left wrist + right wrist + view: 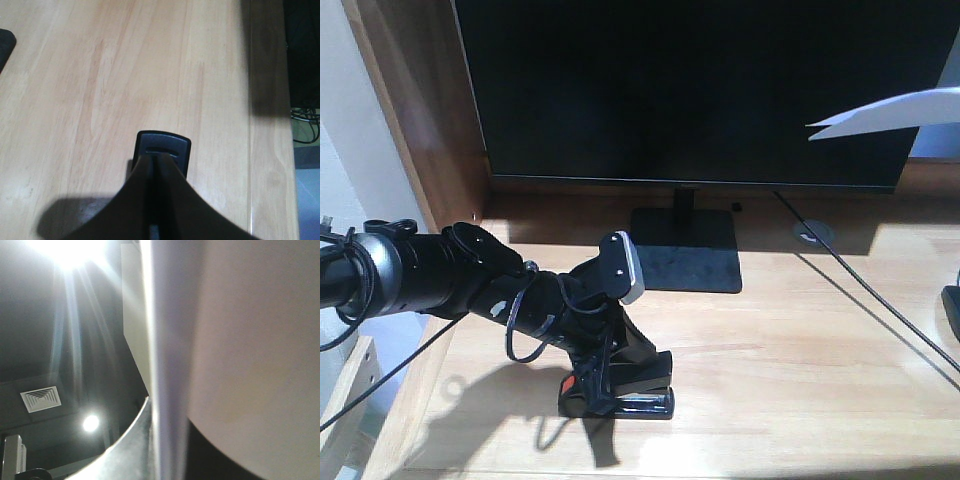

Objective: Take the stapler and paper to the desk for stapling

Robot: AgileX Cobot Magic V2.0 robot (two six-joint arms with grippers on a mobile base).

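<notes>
Black stapler (642, 378) with an orange-red patch sits base-down on the light plank desk (800, 350), close to the desk's front left edge; its rounded black end shows in the left wrist view. A plain white sheet of paper (895, 108) hangs nearly flat, high above the desk's right rear

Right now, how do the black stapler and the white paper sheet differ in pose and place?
The black stapler with an orange-red patch sits on the light wooden desk; the plain white paper sheet hangs in the air. The stapler is compact and dark; the sheet is thin and pale.
</notes>
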